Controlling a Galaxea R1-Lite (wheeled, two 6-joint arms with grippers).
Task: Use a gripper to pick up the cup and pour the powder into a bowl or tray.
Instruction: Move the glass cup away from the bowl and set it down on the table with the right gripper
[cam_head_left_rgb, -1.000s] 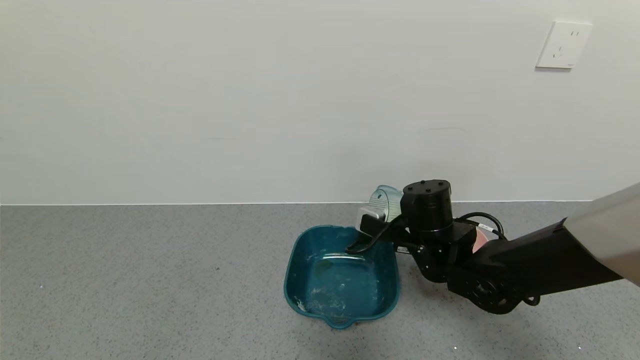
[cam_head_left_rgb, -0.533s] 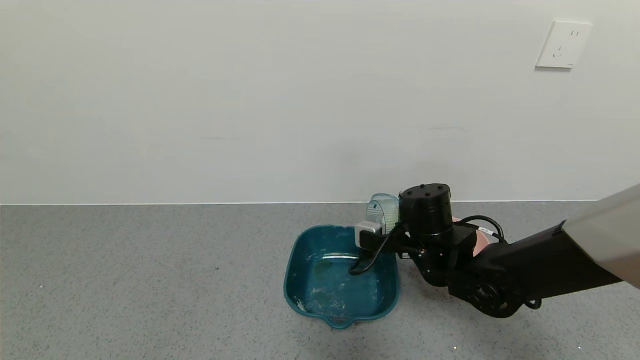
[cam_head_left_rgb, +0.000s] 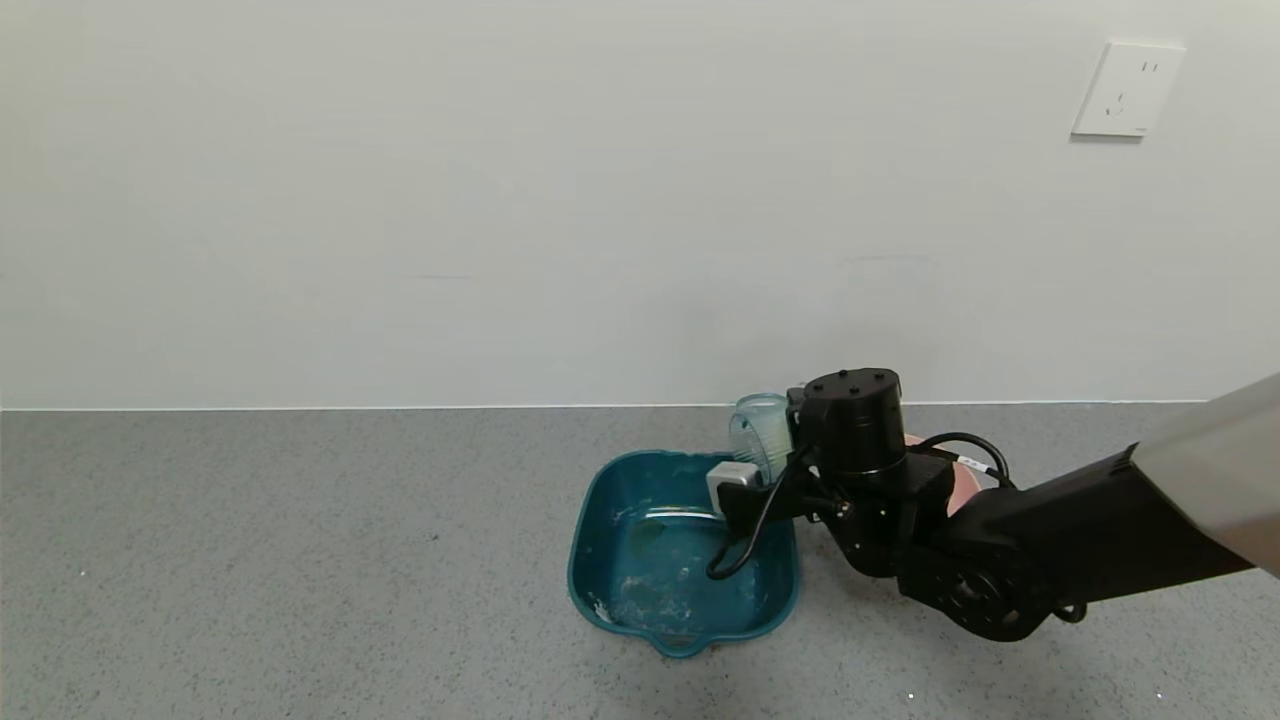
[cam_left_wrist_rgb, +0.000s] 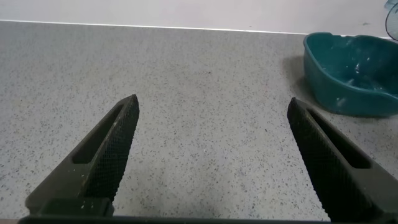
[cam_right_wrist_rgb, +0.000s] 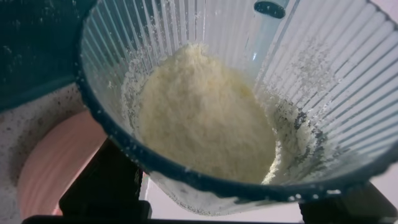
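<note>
My right gripper (cam_head_left_rgb: 778, 438) is shut on the translucent ribbed cup (cam_head_left_rgb: 762, 432) and holds it tilted above the far right corner of the dark teal basin (cam_head_left_rgb: 592, 520). In the right wrist view the cup (cam_right_wrist_rgb: 323, 68) fills the frame and a heap of cream powder (cam_right_wrist_rgb: 205, 118) lies inside it, with dust clinging to the ribs. The basin floor shows only thin white smears. My left gripper (cam_left_wrist_rgb: 211, 109) is open and empty over bare counter, with the basin (cam_left_wrist_rgb: 323, 68) far off to its side.
A pink bowl (cam_head_left_rgb: 962, 482) sits behind my right arm, mostly hidden; it also shows in the right wrist view (cam_right_wrist_rgb: 53, 165) below the cup. The grey speckled counter (cam_head_left_rgb: 300, 560) meets a white wall at the back, with a wall socket (cam_head_left_rgb: 1127, 90) high on the right.
My right wrist has rotated and the cup has stayed in about the same place over the basin's corner, tilting further. The looping cable has dropped lower over the basin.
</note>
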